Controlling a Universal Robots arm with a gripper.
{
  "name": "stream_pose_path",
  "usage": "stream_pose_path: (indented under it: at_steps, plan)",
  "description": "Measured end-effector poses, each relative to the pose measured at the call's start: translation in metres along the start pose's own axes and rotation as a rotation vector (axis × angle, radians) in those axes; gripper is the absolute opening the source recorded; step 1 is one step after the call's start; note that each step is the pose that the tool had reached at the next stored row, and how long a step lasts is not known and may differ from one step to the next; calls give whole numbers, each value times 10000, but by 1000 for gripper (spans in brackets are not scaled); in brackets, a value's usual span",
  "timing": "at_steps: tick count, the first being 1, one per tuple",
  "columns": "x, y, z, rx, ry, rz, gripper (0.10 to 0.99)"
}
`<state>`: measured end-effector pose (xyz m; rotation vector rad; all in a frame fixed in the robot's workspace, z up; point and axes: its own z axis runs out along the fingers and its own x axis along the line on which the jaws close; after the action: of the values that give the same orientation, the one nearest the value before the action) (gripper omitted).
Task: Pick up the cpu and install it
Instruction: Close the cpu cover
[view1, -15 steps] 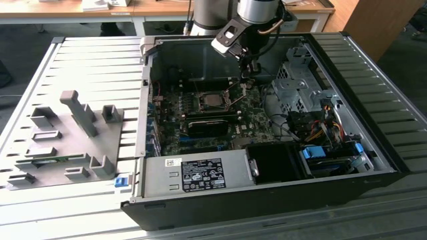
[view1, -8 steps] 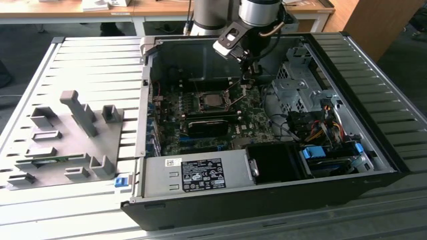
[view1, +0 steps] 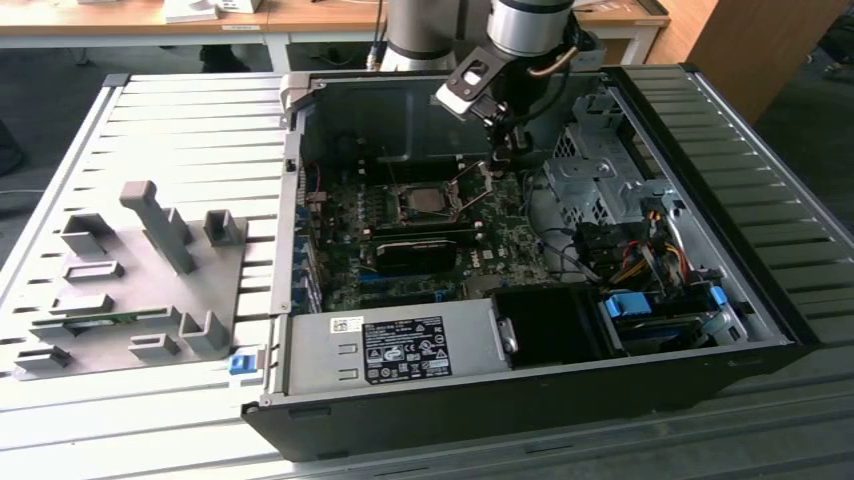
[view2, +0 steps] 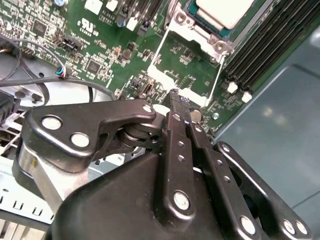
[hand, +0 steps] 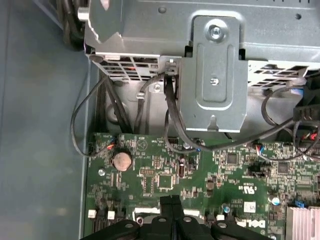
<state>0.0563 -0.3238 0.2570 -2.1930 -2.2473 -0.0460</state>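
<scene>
cpu — just beyond the claw

A green motherboard is seen directly beneath the claw; a grey tray is set well apart from it, outside the open case.

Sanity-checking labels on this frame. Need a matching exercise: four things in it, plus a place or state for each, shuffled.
Things:
1. cpu
2. gripper
3. grey tray
4. coin cell battery

Places or states:
A. outside the computer case, on the exterior view's left
B. shut on nothing, over the motherboard
C. seated in the socket
D. round and silvery, set on the board

Pairs: 1-C, 2-B, 3-A, 4-D
</scene>
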Motion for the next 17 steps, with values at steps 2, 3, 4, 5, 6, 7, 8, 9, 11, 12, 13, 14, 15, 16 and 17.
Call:
stream_pose_path:
  at_steps: [2,3,4,5,6,7,8,9,11,12,13,14,15,16,17]
  plan:
    - [1,18,13,0,0,0,106]
    - [2,29,19,0,0,0,106]
    - [2,38,24,0,0,0,106]
    - [3,47,29,0,-2,-1,106]
    - [4,54,34,0,-3,0,106]
    - [4,65,38,0,-4,0,106]
    - [4,76,42,1,-5,1,106]
    - [4,87,48,1,-5,0,106]
    - [5,107,58,1,-6,0,106]
    - [4,114,64,1,-7,0,106]
    - [4,117,70,2,-6,0,106]
    - [4,120,79,3,-7,0,106]
    - [4,122,93,5,-6,1,106]
    - [3,124,108,7,-6,0,106]
    - [3,126,124,11,-7,0,106]
